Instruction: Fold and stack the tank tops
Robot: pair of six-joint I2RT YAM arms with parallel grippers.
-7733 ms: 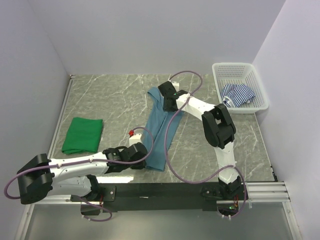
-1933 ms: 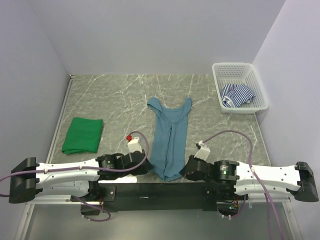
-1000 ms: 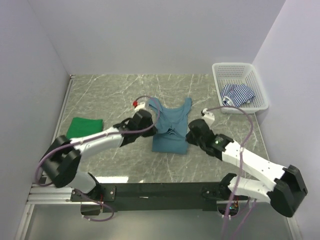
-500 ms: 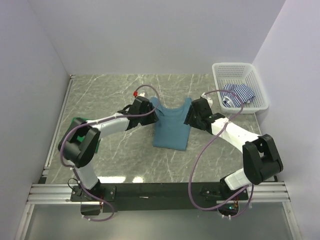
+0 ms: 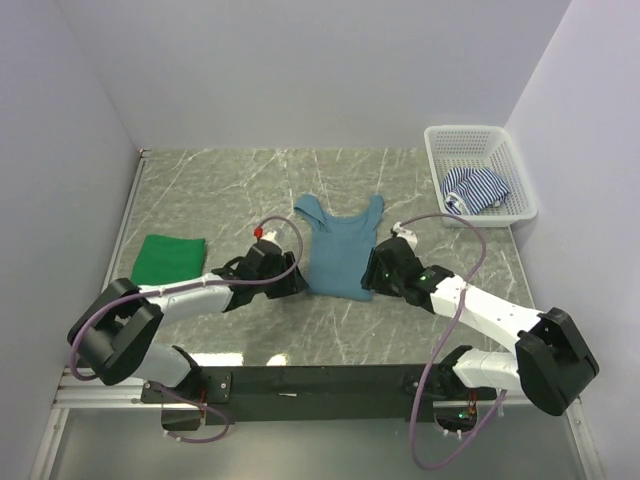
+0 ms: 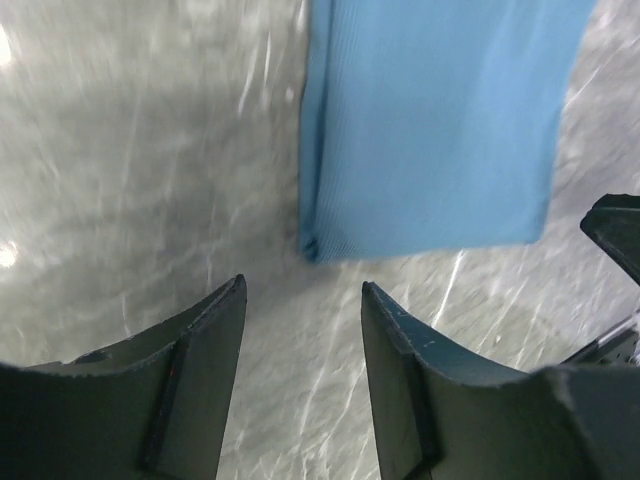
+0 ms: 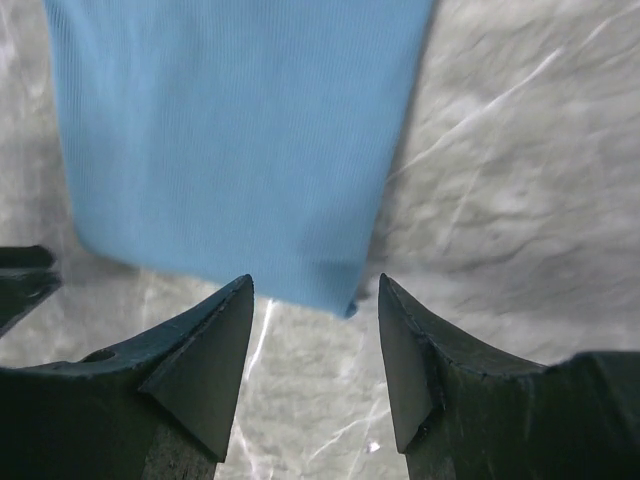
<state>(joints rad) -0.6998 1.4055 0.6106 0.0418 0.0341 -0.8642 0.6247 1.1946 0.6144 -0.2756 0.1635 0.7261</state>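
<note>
I see teal top [image 5: 338, 255] folded, flat on counter [image 5: 230, 190], straps on far side. Left hand [image 5: 297, 284] just off its near-left corner, fingers spread, gripping nothing. Right hand [image 5: 370, 277] at its near-right corner, fingers spread too, nothing pinched. Green top [image 5: 167, 258] folded, well left of teal top. Striped top [image 5: 478, 188] bunched in basket [image 5: 520, 165], far right of teal top.

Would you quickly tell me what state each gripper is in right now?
Left gripper: open, holding nothing, facing the teal top.
Right gripper: open, holding nothing.
</note>
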